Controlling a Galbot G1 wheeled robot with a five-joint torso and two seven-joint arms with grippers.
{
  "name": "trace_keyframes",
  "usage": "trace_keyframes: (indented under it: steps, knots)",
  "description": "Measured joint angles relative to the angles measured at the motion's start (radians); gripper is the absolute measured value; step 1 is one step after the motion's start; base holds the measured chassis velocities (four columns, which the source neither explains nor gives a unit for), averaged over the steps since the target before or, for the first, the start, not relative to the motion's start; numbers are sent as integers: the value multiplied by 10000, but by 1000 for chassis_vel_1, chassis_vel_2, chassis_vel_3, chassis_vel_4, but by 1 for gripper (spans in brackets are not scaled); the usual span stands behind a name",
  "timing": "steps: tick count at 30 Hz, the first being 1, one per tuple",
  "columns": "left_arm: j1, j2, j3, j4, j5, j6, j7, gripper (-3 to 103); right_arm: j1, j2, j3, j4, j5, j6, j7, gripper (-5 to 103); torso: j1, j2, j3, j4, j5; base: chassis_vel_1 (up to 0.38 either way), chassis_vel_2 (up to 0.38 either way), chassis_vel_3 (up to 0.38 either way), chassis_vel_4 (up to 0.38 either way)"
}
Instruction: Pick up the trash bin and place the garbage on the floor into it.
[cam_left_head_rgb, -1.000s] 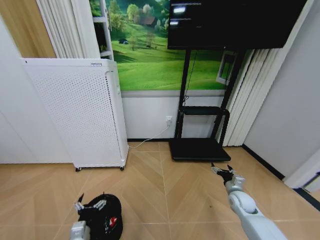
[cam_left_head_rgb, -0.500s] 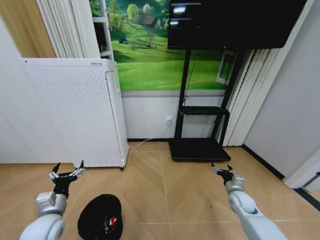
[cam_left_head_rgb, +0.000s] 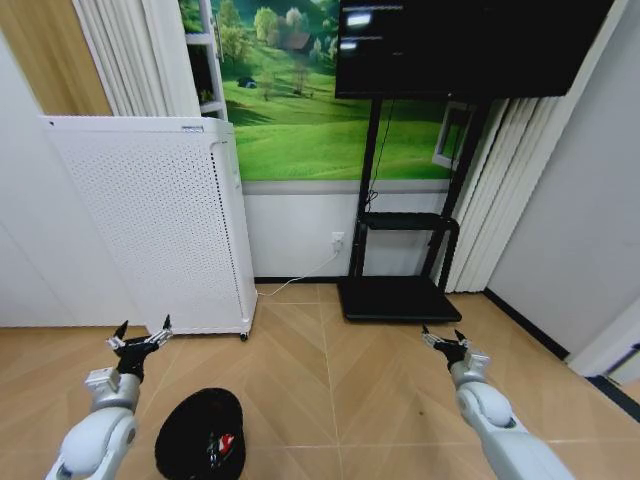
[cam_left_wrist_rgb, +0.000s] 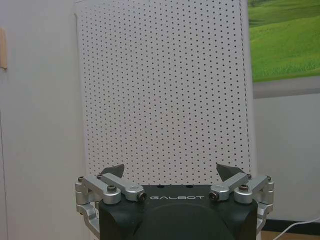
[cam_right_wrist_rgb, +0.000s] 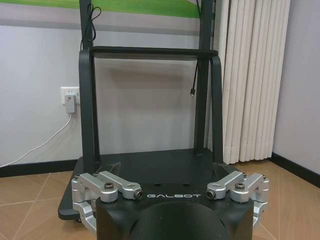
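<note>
The bin (cam_left_head_rgb: 200, 433) stands on the wooden floor (cam_left_head_rgb: 340, 380) close to the robot, in front of the white perforated cabinet (cam_left_head_rgb: 160, 220) and well clear of it. Bits of garbage (cam_left_head_rgb: 220, 445) lie inside it: something red and white shows against the black mesh, with a trace of green beside it, too small to tell apart further. The left gripper (cam_left_head_rgb: 140, 341) hangs in the air above the floor, beyond the bin and a little to its left, not touching it, between the bin and the cabinet's lower front edge. Its fingers are spread wide apart with nothing between them; in the left wrist view the left gripper (cam_left_wrist_rgb: 170, 172) points straight at the cabinet's dotted panel (cam_left_wrist_rgb: 165, 85), both dark fingertips (cam_left_wrist_rgb: 114, 171) standing far from each other. The right gripper (cam_left_head_rgb: 445, 340) is held out over the floor on the other side, near the front corner of the black TV stand's base (cam_left_head_rgb: 398, 298). Its fingers are likewise spread and empty. In the right wrist view the right gripper (cam_right_wrist_rgb: 167, 176) faces the stand's base (cam_right_wrist_rgb: 150, 165) and uprights, with a wall socket (cam_right_wrist_rgb: 69, 96) and a white cable (cam_right_wrist_rgb: 35, 147) to one side and pale curtain folds (cam_right_wrist_rgb: 250, 75) to the other.
</note>
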Motion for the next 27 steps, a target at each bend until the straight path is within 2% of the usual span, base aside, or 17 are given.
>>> trace_keyframes:
  steps: [19,27]
  knots:
    - [11,-36,19,-3,70,43,17,100,0,0,0,0,0,0,0,100,-1,13,6,0,0,0,0,0,0]
    - [17,-41,18,-10,76,50,17,100,0,0,0,0,0,0,0,100,57,330,265,0,0,0,0,0,0]
